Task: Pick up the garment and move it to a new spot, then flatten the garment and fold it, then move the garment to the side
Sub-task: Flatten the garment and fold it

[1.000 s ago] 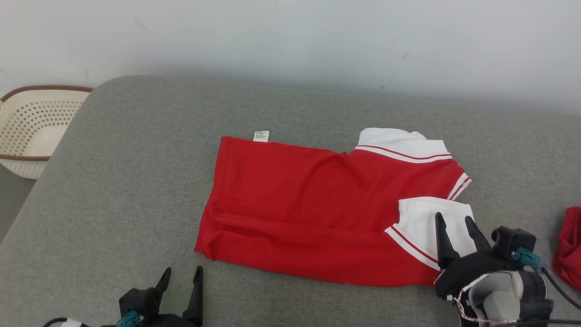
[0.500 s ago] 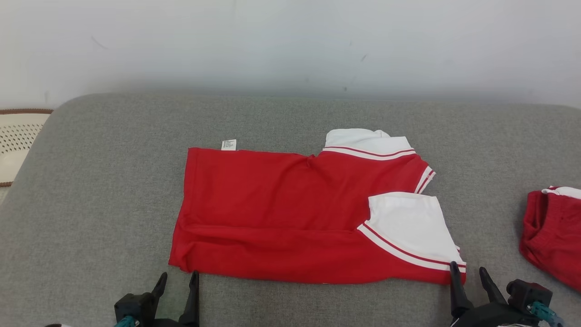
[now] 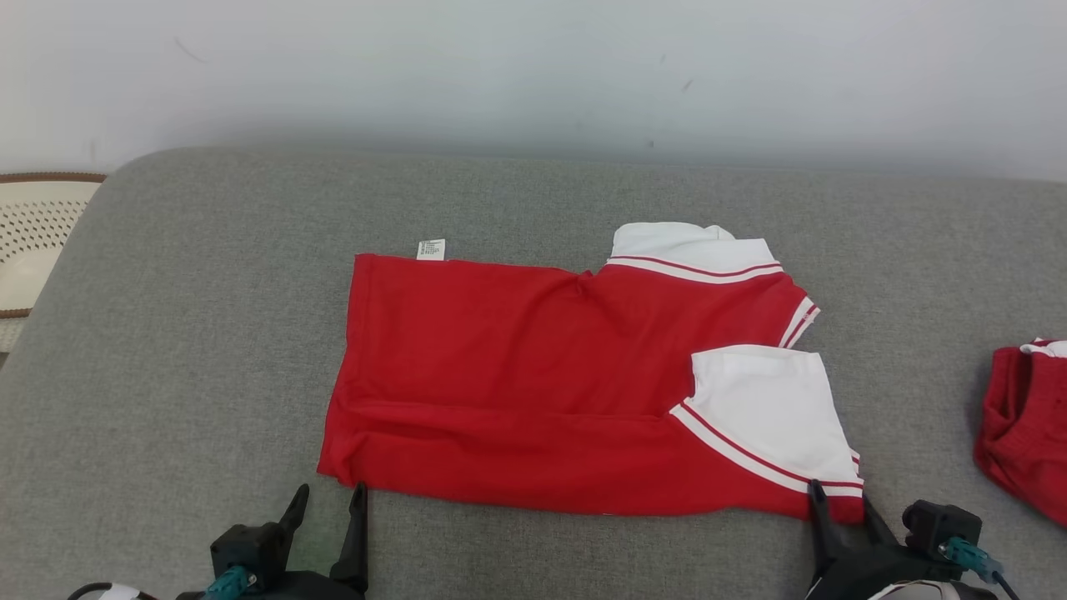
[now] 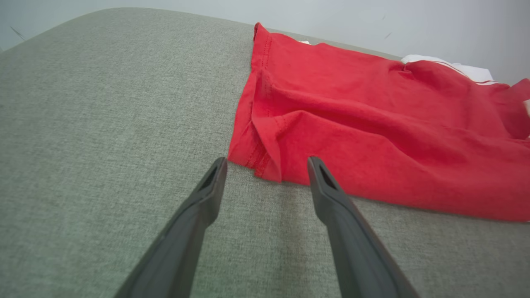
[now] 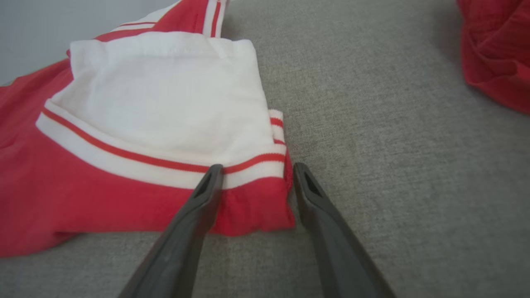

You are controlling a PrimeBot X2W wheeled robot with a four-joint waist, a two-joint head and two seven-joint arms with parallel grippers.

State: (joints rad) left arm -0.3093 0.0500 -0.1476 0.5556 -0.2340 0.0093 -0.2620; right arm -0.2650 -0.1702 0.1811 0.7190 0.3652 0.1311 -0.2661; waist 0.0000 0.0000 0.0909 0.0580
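Note:
The garment [image 3: 533, 392] is a red shirt with white, red-striped trim, lying folded and fairly flat on the grey cushion [image 3: 208, 333]. My left gripper [image 3: 330, 492] is open just in front of its near-left hem corner. In the left wrist view that gripper [image 4: 267, 163] has its fingertips at the rumpled corner of the garment [image 4: 372, 124] without closing on it. My right gripper [image 3: 838, 496] is open at the near-right corner. In the right wrist view its fingers [image 5: 256, 169] straddle the red corner below the white striped band of the garment [image 5: 157, 103].
A second red garment [image 3: 1021, 417] lies bunched at the cushion's right edge, also seen as a red heap [image 5: 497, 49] in the right wrist view. A perforated cream basket [image 3: 33, 233] sits beyond the left edge. A pale wall runs behind the cushion.
The head camera has shifted. My right gripper has drawn back from over the white sleeve to the near-right corner, its jaws slightly narrower. The left gripper stays by the near-left corner.

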